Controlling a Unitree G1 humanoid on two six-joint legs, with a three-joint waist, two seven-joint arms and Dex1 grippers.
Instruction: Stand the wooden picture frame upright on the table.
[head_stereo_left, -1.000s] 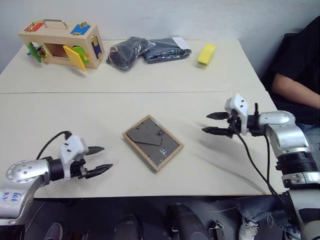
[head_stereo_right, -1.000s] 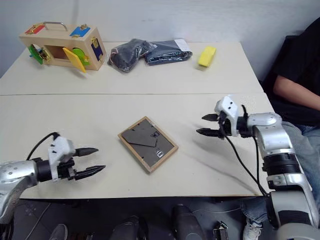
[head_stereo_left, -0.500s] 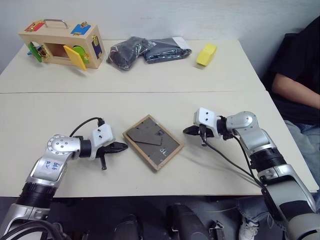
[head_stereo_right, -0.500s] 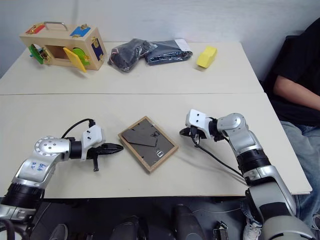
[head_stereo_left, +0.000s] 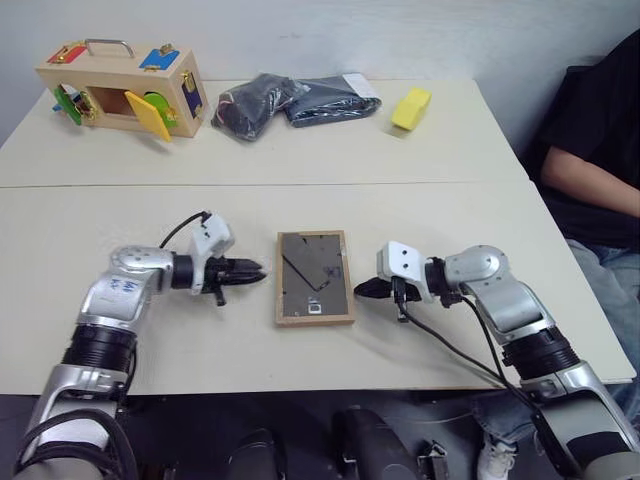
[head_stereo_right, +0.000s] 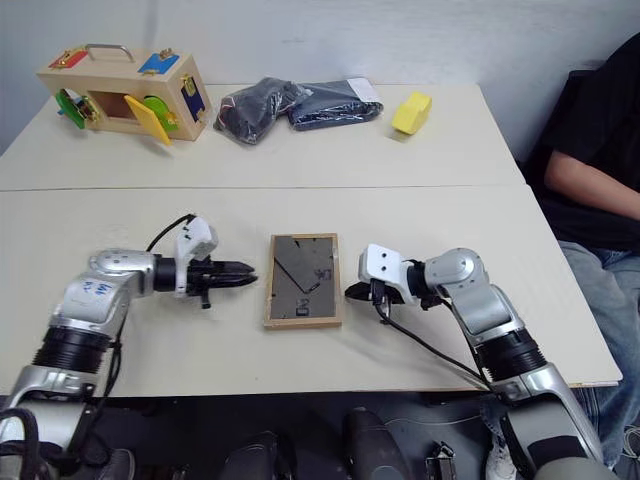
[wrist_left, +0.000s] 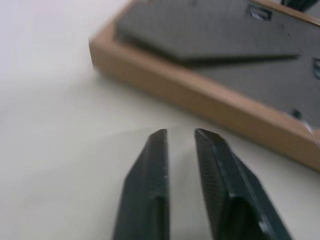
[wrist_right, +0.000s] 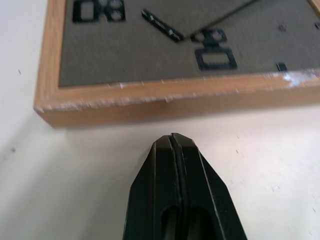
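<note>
The wooden picture frame (head_stereo_left: 315, 277) lies flat, back panel up, on the near half of the counter (head_stereo_left: 450, 210), between the two grippers. The left gripper (head_stereo_left: 251, 272) is seen just beside its left edge, fingers slightly parted on nothing; the right gripper (head_stereo_left: 364, 290) sits at its right edge, fingers clenched empty. The frame is judged light and rigid, its glazed front fragile and prone to sliding; the wooden rims are best pinched, or the fold-out stand (wrist_right: 200, 12) lifted.

Bare table (head_stereo_left: 200, 345) between left gripper (head_stereo_left: 256, 271) and wooden picture frame (head_stereo_left: 315, 277); narrow gap. Right gripper (head_stereo_left: 360, 290) just beside frame's opposite edge. Wooden box (head_stereo_left: 122, 87), dark bag (head_stereo_left: 290, 100), yellow sponge (head_stereo_left: 412, 106) well beyond both.
</note>
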